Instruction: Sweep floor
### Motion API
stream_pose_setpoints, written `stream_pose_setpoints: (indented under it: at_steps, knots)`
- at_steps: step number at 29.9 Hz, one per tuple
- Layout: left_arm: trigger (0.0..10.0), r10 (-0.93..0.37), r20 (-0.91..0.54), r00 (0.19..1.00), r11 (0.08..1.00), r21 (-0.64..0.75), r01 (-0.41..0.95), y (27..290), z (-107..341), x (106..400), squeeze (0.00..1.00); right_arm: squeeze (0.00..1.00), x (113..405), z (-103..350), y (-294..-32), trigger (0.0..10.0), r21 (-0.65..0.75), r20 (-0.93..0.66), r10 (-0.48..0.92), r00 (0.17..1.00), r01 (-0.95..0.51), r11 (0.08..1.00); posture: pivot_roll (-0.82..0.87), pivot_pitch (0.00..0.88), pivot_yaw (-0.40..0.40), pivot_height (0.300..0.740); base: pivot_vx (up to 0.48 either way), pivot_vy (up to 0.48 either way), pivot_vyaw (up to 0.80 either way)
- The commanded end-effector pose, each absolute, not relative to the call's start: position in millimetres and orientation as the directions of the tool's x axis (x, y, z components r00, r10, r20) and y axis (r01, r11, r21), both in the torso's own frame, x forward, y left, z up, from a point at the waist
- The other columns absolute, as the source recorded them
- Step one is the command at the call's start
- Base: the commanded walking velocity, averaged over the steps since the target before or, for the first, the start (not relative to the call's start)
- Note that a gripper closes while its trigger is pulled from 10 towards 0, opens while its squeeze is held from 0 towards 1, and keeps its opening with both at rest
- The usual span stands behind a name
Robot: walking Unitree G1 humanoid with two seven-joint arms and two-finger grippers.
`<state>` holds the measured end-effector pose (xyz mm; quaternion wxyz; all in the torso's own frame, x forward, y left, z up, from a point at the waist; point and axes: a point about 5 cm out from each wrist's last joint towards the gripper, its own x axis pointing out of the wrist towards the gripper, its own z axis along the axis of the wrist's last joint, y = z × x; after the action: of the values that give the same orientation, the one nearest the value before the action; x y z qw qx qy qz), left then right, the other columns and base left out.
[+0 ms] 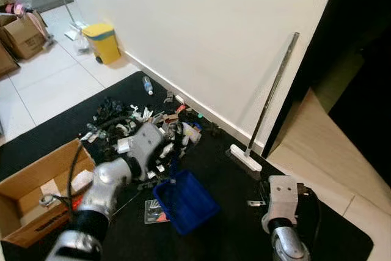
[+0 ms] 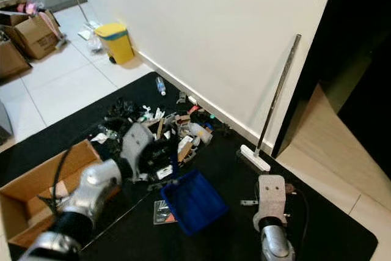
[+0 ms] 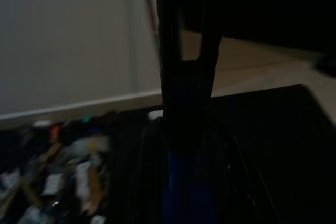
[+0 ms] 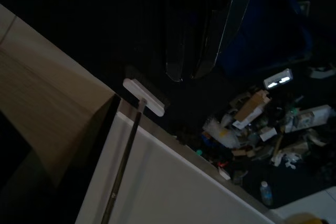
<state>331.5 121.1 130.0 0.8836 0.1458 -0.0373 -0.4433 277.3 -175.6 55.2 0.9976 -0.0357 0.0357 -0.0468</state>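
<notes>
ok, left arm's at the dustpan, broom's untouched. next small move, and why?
Probably reach the right gripper toward the broom leaning on the wall. The left gripper is already closed on the blue dustpan's handle beside the litter pile, so only the broom is missing.

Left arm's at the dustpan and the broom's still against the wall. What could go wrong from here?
1. The left gripper grips the blue dustpan by its upright handle; the pan could tilt or drag instead of sitting flat on the black mat.
2. The broom only leans on the wall, so a nudge from the right gripper may topple it.
3. The litter pile holds a bottle that may roll away.
</notes>
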Motion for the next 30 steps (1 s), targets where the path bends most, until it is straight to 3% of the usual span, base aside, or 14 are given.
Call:
stream_pose_setpoints:
  at_steps: [1,10,14,24,30]
  knots:
    - [10.0,-0.807,-0.043,0.589,0.562,0.248,0.789,116,127,325,0.0,0.0,272,45,-175,10.0,-0.06,-0.101,-0.112,0.989,0.106,0.993,-0.09,0.19,0.12,0.74,0.0,0.0,0.0]
    - [10.0,-0.732,0.03,0.681,0.672,0.198,0.714,116,129,327,0.0,0.0,270,42,-174,10.0,-0.055,-0.107,-0.112,0.988,0.107,0.993,-0.09,0.183,0.109,0.74,0.0,0.0,0.0]
    - [10.0,-0.697,-0.002,0.717,0.701,0.212,0.681,122,115,320,0.0,0.0,271,43,-175,10.0,-0.057,-0.105,-0.11,0.988,0.104,0.993,-0.09,0.183,0.104,0.74,0.0,0.0,0.0]
    - [10.0,-0.614,-0.069,0.786,0.78,0.092,0.618,124,82,301,0.0,0.0,274,43,-171,10.0,-0.059,-0.104,-0.089,0.991,0.083,0.995,-0.07,0.181,0.084,0.74,0.0,0.0,0.0]
    - [10.0,-0.59,-0.092,0.802,0.782,0.182,0.596,123,75,298,0.0,0.0,274,42,-170,10.0,-0.058,-0.106,-0.08,0.991,0.074,0.996,-0.07,0.186,0.079,0.74,0.0,0.0,0.0]
